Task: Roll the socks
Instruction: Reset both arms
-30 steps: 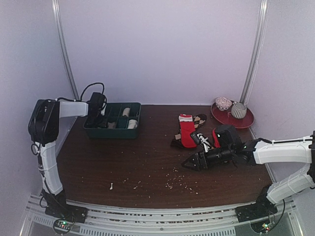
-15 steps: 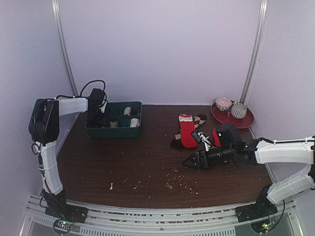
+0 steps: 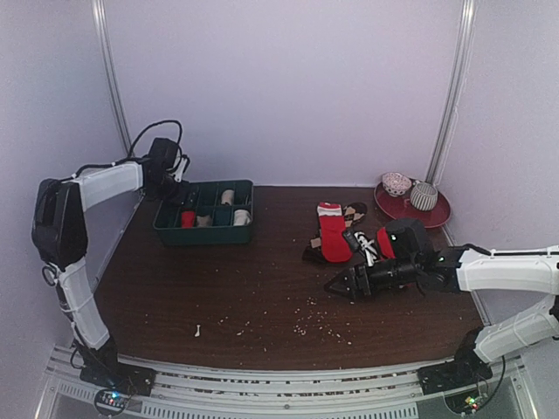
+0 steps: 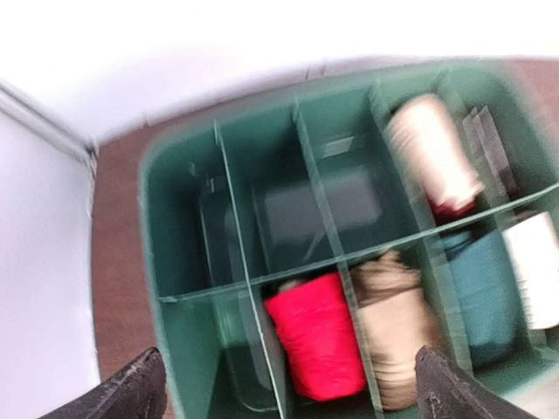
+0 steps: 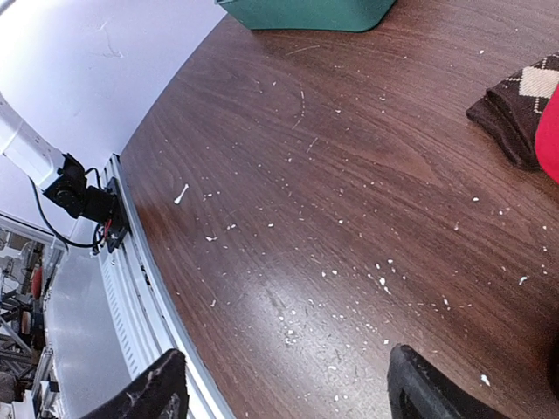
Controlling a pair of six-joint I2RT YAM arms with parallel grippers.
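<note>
A red rolled sock point(image 4: 316, 336) lies in a front compartment of the dark green tray point(image 4: 188, 262), beside a tan roll point(image 4: 397, 336). My left gripper point(image 4: 293, 397) hangs open above them, touching nothing; from above, the left gripper point(image 3: 173, 185) is over the tray's left end point(image 3: 159, 225). A flat red sock with white ends point(image 3: 332, 236) and brown diamond-patterned socks point(image 3: 354, 212) lie at centre right. My right gripper point(image 3: 334, 285) is low over bare table just in front of them, open and empty point(image 5: 288, 393). A brown sock corner point(image 5: 520, 105) shows at the right.
Other rolls fill the tray: a pale one point(image 4: 432, 153), a white one point(image 4: 534, 266), a teal one point(image 4: 489, 297). A red plate point(image 3: 437, 215) with a cup and a ball stands back right. Another red piece point(image 3: 384, 243) lies by the right wrist. Crumbs point(image 3: 319, 327) dot the table.
My left gripper opened, left the red roll in the tray and rose back and to the left. The right arm shifted only slightly.
</note>
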